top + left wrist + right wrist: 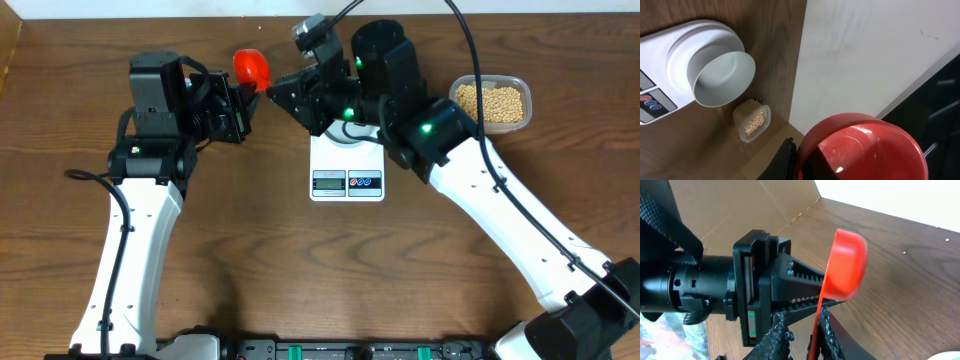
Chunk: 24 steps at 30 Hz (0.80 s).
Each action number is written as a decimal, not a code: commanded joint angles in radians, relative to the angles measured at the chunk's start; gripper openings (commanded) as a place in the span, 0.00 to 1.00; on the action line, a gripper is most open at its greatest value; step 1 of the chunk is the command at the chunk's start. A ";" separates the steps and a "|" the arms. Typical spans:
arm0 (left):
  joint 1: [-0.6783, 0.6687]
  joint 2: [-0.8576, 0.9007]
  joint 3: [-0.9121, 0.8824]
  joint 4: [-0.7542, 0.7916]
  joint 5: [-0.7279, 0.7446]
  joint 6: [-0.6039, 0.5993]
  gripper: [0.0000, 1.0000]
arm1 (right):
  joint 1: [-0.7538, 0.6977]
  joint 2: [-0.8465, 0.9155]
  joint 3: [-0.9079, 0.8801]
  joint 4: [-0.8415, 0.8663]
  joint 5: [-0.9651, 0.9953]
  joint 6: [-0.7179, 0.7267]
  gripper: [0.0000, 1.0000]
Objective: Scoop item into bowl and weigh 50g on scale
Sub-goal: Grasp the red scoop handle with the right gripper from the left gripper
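A red scoop [252,68] hangs above the table, left of the scale, with my left gripper [243,105] shut on its handle. From the left wrist, the scoop's cup [875,150] looks empty beside the black fingers [787,160]. My right gripper [803,324] straddles the thin handle [816,322]. The handle rests against one finger, and a narrow gap shows to the other. The pale bowl [722,77] stands empty on the white scale [347,165]. The tan beans [490,100] lie in a clear tub.
The clear tub [520,88] sits at the back right of the table. The right arm [440,135] crosses above the scale and hides the bowl from overhead. A pale wall [870,55] runs along the table's far edge.
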 commanded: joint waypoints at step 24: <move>-0.006 -0.005 0.011 0.007 -0.080 0.031 0.07 | -0.008 0.025 0.016 0.009 -0.006 0.098 0.41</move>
